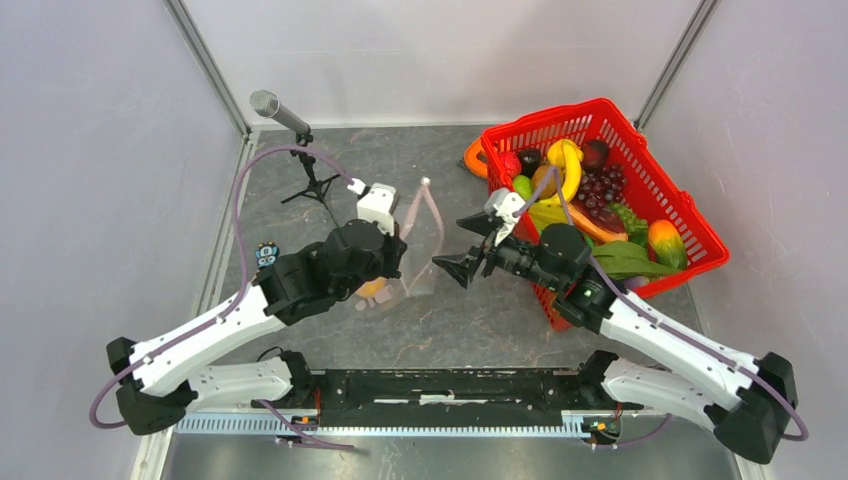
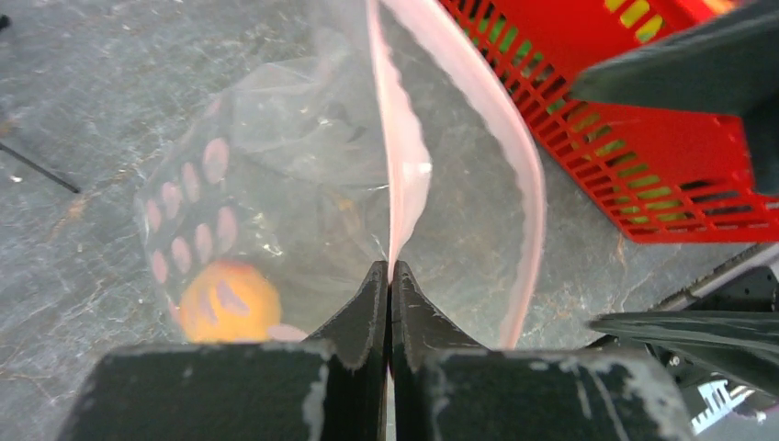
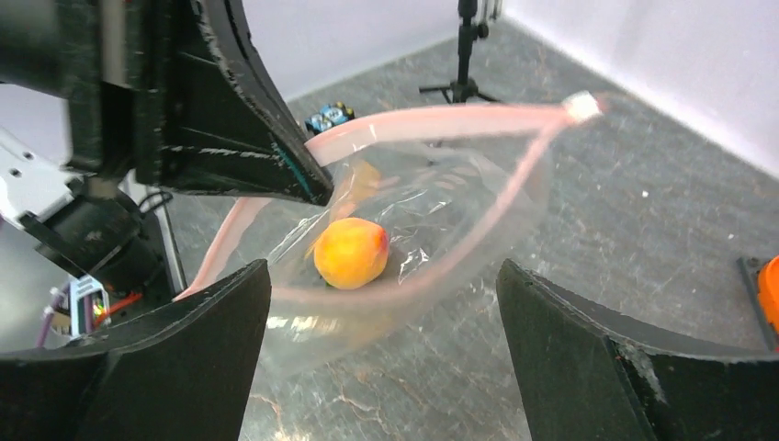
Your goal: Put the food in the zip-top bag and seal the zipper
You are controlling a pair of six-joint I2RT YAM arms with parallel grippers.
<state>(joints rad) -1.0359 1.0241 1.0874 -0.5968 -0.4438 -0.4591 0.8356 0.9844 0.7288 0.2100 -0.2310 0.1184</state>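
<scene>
Overhead view: red mesh basket sits upper right on a dark grey, stone-veined table. A flat orange ring lies just beside the basket's left corner, partly hidden by its rim. Upper left, a grey mic tilts on a small black tripod nr the back corner. Pale lilac walls w/ metal corner posts close in the table left, back and right.

Left wrist view: basket wall fills the upper right.

Right wrist view: tripod top centre; orange ring cut off at the right edge.
</scene>
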